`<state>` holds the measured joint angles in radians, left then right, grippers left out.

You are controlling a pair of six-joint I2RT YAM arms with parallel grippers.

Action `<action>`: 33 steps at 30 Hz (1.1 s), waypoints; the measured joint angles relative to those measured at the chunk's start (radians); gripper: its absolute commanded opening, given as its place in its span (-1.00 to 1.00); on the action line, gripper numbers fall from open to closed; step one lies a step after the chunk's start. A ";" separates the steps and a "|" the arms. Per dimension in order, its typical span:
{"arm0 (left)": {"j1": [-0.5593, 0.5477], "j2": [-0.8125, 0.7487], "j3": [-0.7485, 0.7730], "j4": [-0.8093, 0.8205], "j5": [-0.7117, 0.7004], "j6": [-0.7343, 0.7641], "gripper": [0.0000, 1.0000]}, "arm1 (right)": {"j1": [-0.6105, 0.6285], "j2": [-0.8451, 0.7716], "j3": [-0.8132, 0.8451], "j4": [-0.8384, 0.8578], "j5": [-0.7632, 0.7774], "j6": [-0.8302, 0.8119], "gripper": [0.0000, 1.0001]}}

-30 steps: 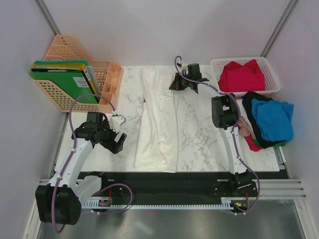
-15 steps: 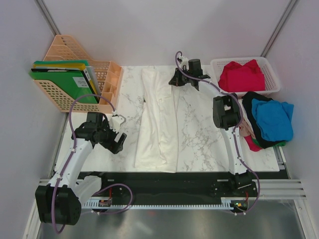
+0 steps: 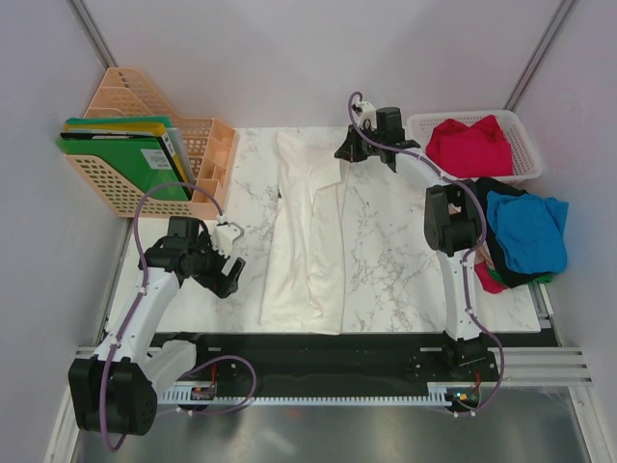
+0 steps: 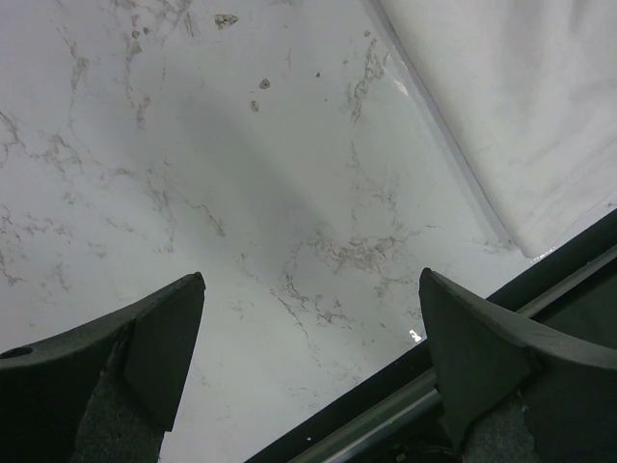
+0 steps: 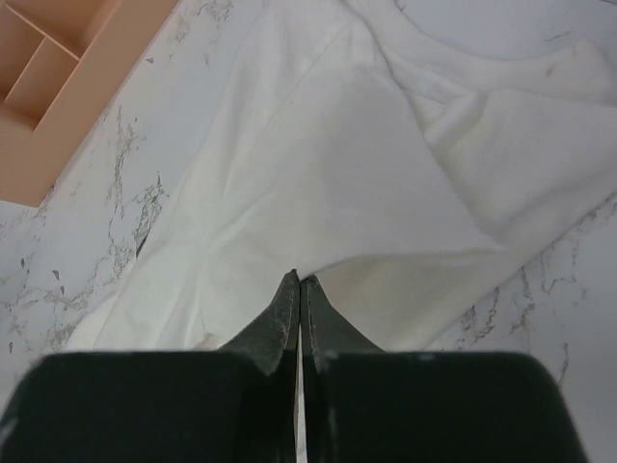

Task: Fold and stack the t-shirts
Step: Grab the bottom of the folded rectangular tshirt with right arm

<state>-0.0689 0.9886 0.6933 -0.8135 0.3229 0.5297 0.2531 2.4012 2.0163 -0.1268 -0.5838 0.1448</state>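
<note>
The large white t-shirt [image 3: 304,241] lies lengthwise down the middle of the marble table, folded into a long strip. My right gripper [image 3: 345,154] is at its far end, shut on an edge of the cloth [image 5: 318,164], which rises in a fold to the closed tips [image 5: 300,278]. My left gripper [image 3: 234,258] hovers open over bare marble left of the shirt's near end; its fingers [image 4: 310,278] hold nothing, and the shirt's corner [image 4: 521,116] shows at the upper right. A red t-shirt [image 3: 468,145] lies in the basket; blue [image 3: 525,230] and black [image 3: 482,193] ones are piled at the right.
A white mesh basket [image 3: 419,121] stands at the back right. A peach file organiser [image 3: 207,169] with green folders [image 3: 116,154] stands at the back left, and its corner [image 5: 58,77] shows in the right wrist view. A black rail [image 3: 318,352] runs along the near table edge.
My right gripper has moved right and toward the back, drawing the shirt's far right edge with it. The left arm has stayed still.
</note>
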 measured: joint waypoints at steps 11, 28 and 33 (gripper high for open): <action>0.000 0.000 0.000 0.000 0.001 0.000 0.98 | -0.071 -0.082 -0.209 0.022 -0.026 -0.038 -0.49; 0.000 0.006 0.000 0.000 0.005 0.000 0.98 | -0.084 -0.374 -0.527 -0.042 0.069 -0.223 0.79; 0.000 0.026 0.000 0.001 0.014 0.001 0.96 | -0.090 -0.641 -0.555 -0.294 0.035 -0.397 0.96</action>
<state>-0.0689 1.0149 0.6933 -0.8124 0.3374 0.5304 0.1635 1.7603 1.4616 -0.4210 -0.5484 -0.2527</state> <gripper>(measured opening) 0.988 0.966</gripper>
